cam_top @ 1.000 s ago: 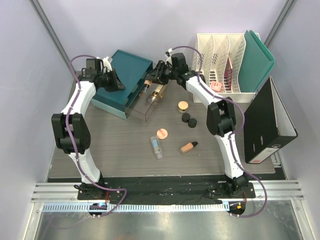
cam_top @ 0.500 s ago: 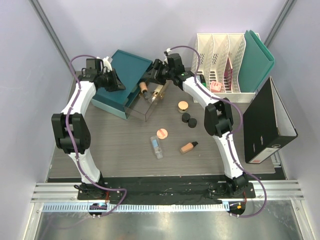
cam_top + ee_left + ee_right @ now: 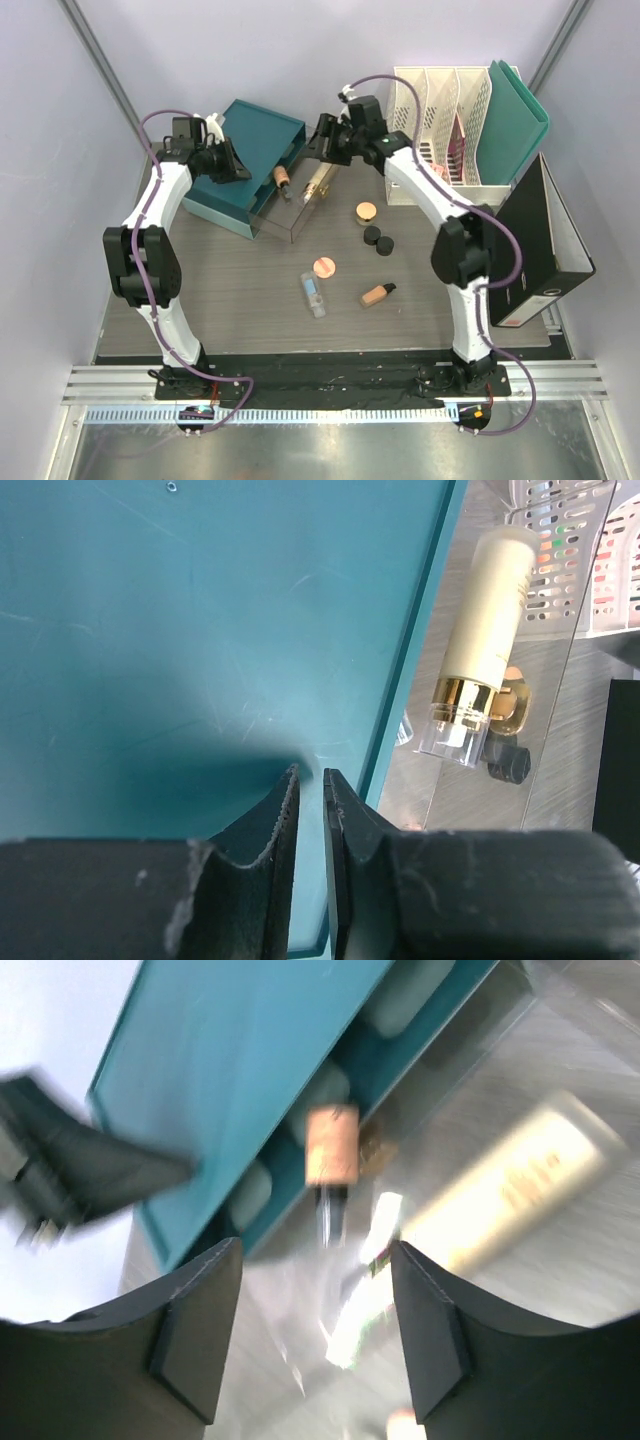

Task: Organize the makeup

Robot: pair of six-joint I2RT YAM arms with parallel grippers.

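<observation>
A teal drawer box [image 3: 245, 150] stands at the back left with its clear drawer [image 3: 290, 205] pulled out. In the drawer lie a peach bottle [image 3: 283, 183] [image 3: 332, 1145] and a cream bottle [image 3: 318, 183] [image 3: 485, 610] [image 3: 510, 1195]. My right gripper [image 3: 318, 152] [image 3: 315, 1250] hovers open just above the drawer, with nothing between its fingers. My left gripper [image 3: 228, 162] [image 3: 310, 775] rests its tips on the box top, jaws almost together. On the table lie a tan jar [image 3: 367, 212], two black jars [image 3: 377, 240], a pink compact [image 3: 324, 267], a clear tube [image 3: 313, 295] and a second peach bottle [image 3: 378, 294].
White file holders [image 3: 440, 120] with a green folder [image 3: 515, 115] stand at the back right, close behind my right arm. A black binder [image 3: 535, 250] lies along the right edge. Pale walls close in on both sides.
My right gripper has opened and drawn back up and to the right. The peach bottle it carried now lies in the clear drawer. My left gripper has not moved.
</observation>
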